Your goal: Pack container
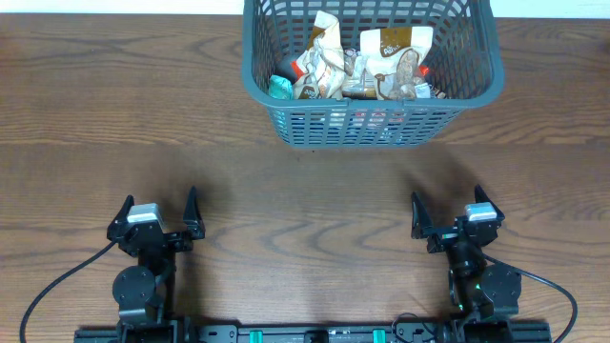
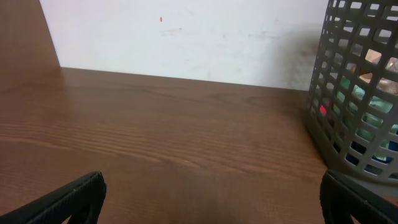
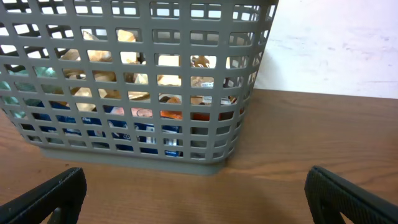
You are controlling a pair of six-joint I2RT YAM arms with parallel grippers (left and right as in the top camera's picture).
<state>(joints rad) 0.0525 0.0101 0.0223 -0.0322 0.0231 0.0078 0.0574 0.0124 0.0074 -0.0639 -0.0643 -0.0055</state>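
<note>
Snack packets [image 1: 367, 62] inside container [image 1: 372, 124]

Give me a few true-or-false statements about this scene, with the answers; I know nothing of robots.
1. The container has snack packets inside. True.
2. The left gripper holds a packet. False: it is open and empty.
3. The container lies tipped on its side. False: it stands upright on the table.
4. The right gripper is open and apart from the container. True.
</note>
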